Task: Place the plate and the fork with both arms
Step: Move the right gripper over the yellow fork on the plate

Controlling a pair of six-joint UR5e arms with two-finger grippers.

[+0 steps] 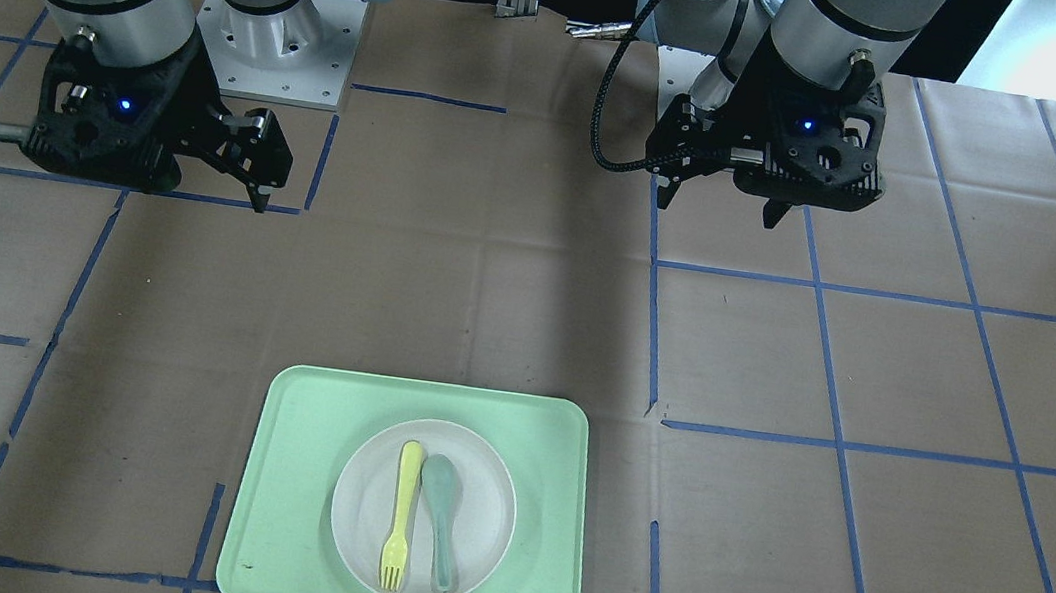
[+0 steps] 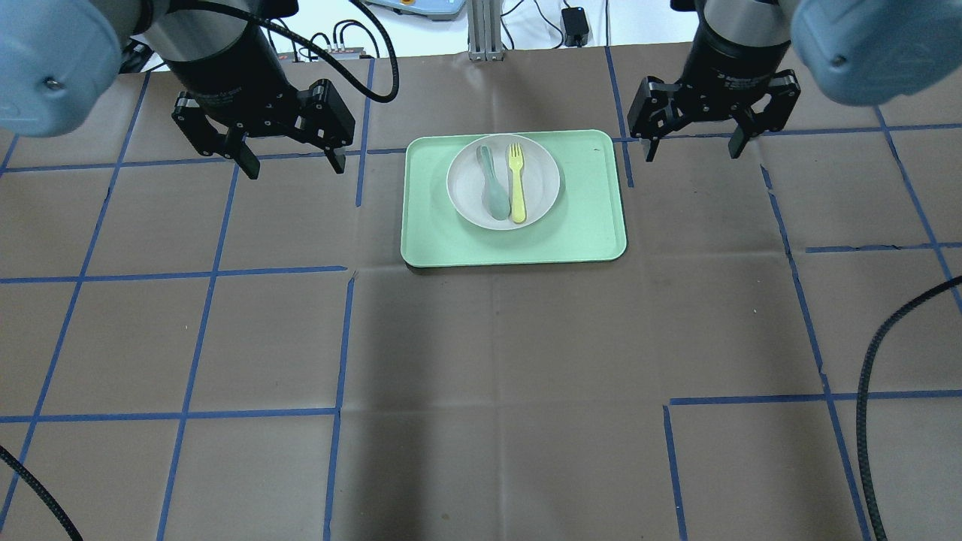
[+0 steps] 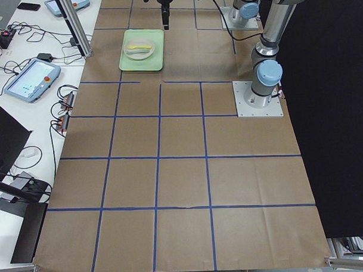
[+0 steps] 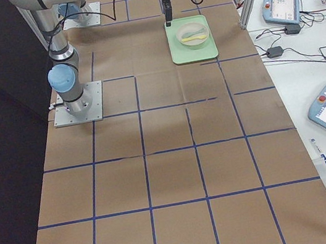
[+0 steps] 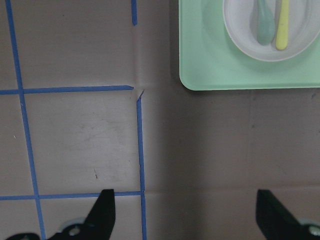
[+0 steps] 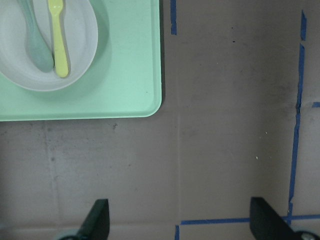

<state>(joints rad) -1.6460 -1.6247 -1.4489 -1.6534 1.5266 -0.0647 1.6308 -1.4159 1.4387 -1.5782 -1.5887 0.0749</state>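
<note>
The plate [image 2: 539, 176] sits in the pale-green tray [image 2: 586, 218], on the far side of the table [image 2: 481, 376] from the robot's bases and roughly in the middle between the two arms. The fork [image 2: 516, 184] lies inside the plate, tines pointing away from the robot, with a grey-green spoon [image 2: 492, 184] right next to it on its left. The two look like they're touching or nearly so around the handles, but we can't call that for sure.

So nothing has been placed yet, as far as we can judge. Everything is stacked in one pile on the tray.

The left gripper [image 2: 294, 167] hangs over bare table off the tray's left edge, claw spread wide and empty. The right gripper [image 2: 693, 150] mirrors it off the tray's right edge, also spread wide with nothing between its fingers. Both wrist views show the tray corner up ahead and only brown paper under the fingertips.

Our read on the layout is that the arms flank the tray so each can come in from its own side without crossing the other. The fork is on the right half of the plate, so the right arm looks like the natural one for it, leaving the plate to the left. The tricky part is probably that spoon, since a sloppy pinch on the fork could drag it along.
</note>
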